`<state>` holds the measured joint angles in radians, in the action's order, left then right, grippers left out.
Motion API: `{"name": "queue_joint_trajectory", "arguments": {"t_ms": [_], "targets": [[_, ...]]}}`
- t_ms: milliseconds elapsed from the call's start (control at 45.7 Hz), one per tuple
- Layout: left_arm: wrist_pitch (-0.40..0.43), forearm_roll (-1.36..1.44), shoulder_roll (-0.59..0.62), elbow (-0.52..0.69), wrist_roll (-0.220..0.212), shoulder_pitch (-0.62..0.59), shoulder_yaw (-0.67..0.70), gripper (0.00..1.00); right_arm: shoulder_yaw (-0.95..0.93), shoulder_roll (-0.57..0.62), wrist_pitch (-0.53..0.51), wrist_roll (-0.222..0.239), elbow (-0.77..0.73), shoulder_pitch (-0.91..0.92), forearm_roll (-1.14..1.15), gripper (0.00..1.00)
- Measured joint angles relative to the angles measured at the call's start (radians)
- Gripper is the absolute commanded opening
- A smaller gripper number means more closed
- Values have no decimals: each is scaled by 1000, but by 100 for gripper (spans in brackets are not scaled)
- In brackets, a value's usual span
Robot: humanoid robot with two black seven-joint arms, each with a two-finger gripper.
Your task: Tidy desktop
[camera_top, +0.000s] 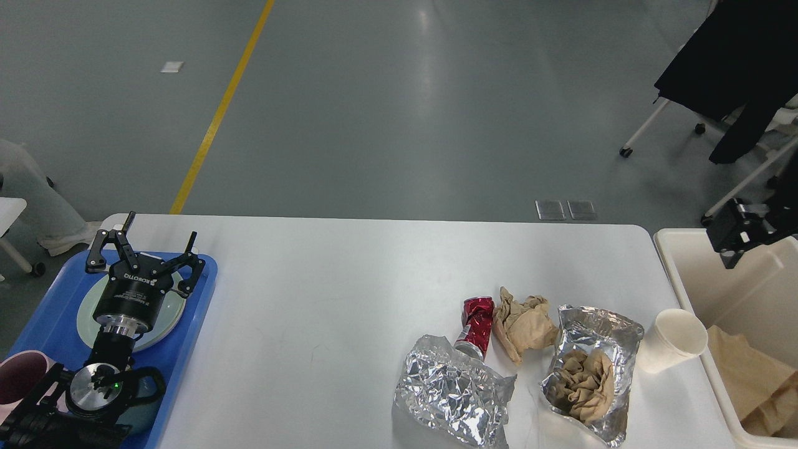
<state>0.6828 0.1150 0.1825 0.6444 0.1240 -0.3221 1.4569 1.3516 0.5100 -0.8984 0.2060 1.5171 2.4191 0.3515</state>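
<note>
white, smooth desktop (rounded corners, faint scuffs).

A blue plastic tray overhangs the left end of the large white rectangular desk, carrying a round pale-green plate with a pink mug nearer the viewer. The left claw hangs over the plate. Toward the desk's right end lie a crushed red drinks can, a crumpled brown paper wad just right of it, a crumpled silver foil sheet in front, and right of those a silver foil pouch holding more brown paper. A white paper cup lies tipped beside the pouch. Off the right end stands a cream-coloured plastic bin; the right claw, seemingly above its far rim, is only partly seen.
</note>
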Motion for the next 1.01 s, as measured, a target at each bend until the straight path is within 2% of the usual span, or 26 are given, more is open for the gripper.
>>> {"name": "queue_joint_trajectory", "arguments": {"t_ms": [175, 438, 570, 832, 1008], "targets": [[0, 0, 0, 0, 0, 0, 0, 96, -59, -71, 27, 0, 101, 77, -60, 100], [0, 0, 0, 0, 0, 0, 0, 96, -122, -123, 97, -3, 101, 38, -68, 100], [0, 0, 0, 0, 0, 0, 0, 96, -190, -206, 184, -3, 41, -126, -80, 100], [1, 0, 0, 0, 0, 0, 0, 96, -243, -324, 459, 3, -133, -545, -229, 100], [2, 0, 0, 0, 0, 0, -1, 96, -244, -388, 548, 2, -237, -714, -231, 100]]}}
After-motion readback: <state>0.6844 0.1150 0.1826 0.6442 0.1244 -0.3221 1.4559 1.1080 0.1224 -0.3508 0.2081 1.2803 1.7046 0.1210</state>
